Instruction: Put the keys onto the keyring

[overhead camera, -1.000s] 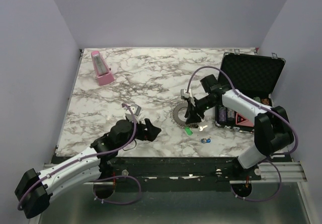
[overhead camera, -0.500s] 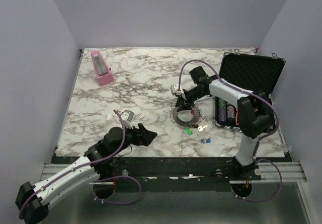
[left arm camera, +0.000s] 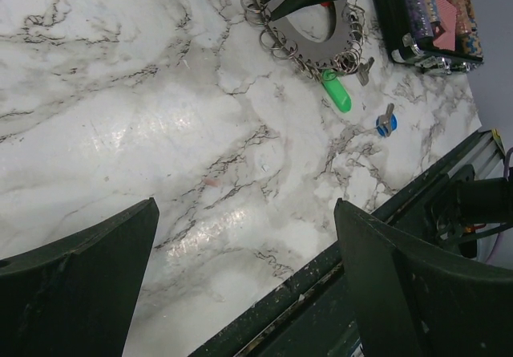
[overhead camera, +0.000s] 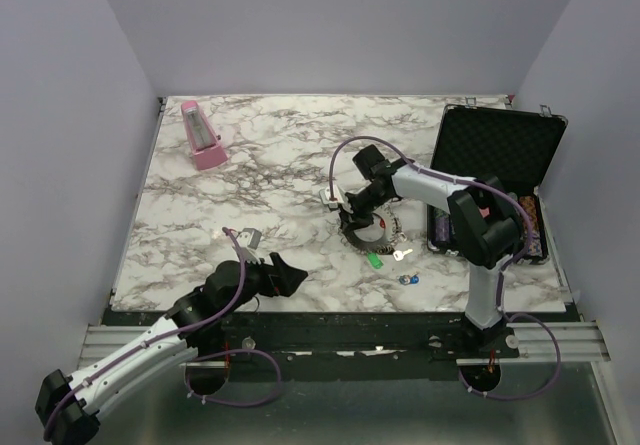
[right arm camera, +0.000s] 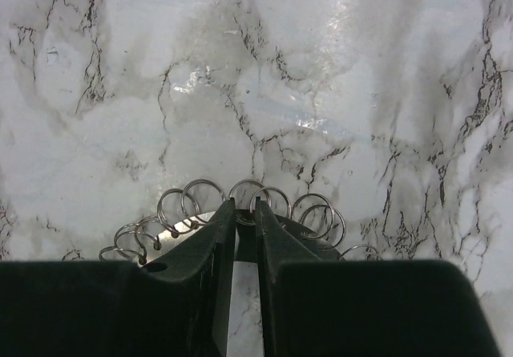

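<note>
The keyring (overhead camera: 372, 233) is a flat grey ring edged with small wire loops, lying right of the table's centre. It also shows in the left wrist view (left arm camera: 276, 33) and the right wrist view (right arm camera: 186, 221). My right gripper (overhead camera: 349, 206) lies low over it with its tips (right arm camera: 244, 204) at the rim among the loops. The jaws are closed to a thin slit, and I see no key in them. A green key (overhead camera: 375, 260) (left arm camera: 338, 94), a bare silver key (overhead camera: 403, 254) (left arm camera: 365, 70) and a blue key (overhead camera: 408, 279) (left arm camera: 385, 123) lie loose in front. My left gripper (overhead camera: 286, 274) (left arm camera: 244, 237) is open and empty near the front edge.
An open black case (overhead camera: 500, 155) holding small items lies at the right, and its corner shows in the left wrist view (left arm camera: 417, 20). A pink metronome (overhead camera: 202, 137) stands at the back left. The table's front rail (left arm camera: 321, 281) is just under my left fingers.
My right gripper has swung left, from beside the loose keys to the keyring's back-left rim. My left arm has drawn back toward the front edge. The keys have not moved.
</note>
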Tool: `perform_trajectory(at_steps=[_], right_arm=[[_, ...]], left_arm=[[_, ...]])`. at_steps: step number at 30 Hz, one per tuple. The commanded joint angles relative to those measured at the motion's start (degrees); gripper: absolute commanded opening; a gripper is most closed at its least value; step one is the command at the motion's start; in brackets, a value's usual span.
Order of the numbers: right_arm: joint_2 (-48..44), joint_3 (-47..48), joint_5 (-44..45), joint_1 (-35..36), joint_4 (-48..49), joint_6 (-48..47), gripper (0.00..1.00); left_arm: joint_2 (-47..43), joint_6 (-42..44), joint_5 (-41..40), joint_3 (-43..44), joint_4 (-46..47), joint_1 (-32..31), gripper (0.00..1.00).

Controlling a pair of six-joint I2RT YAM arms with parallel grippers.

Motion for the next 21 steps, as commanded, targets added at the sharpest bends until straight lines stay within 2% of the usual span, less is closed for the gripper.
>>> perform_trajectory(at_steps=[1, 8, 13, 21], right_arm=[[1.5, 0.5, 3.6, 0.7, 0.9, 0.0, 0.23], [1.6, 0.3, 4.6, 0.8, 1.4, 0.1, 0.23], [0.6, 0.3, 5.1, 0.8, 1.5, 0.4, 0.32], [1.3, 2.6, 4.1, 0.8, -0.2, -0.3, 0.31]], left_arm=[[0.5, -0.4, -1.1, -1.0, 0.9, 0.3, 0.99], [1.1, 0.0, -1.1, -1.0, 1.3, 0.3, 0.99], [1.0, -0.1, -1.0, -0.9, 1.3, 0.3, 0.99], [1.8, 0.0, -0.4, -0.7, 2.2, 0.3, 0.99]])
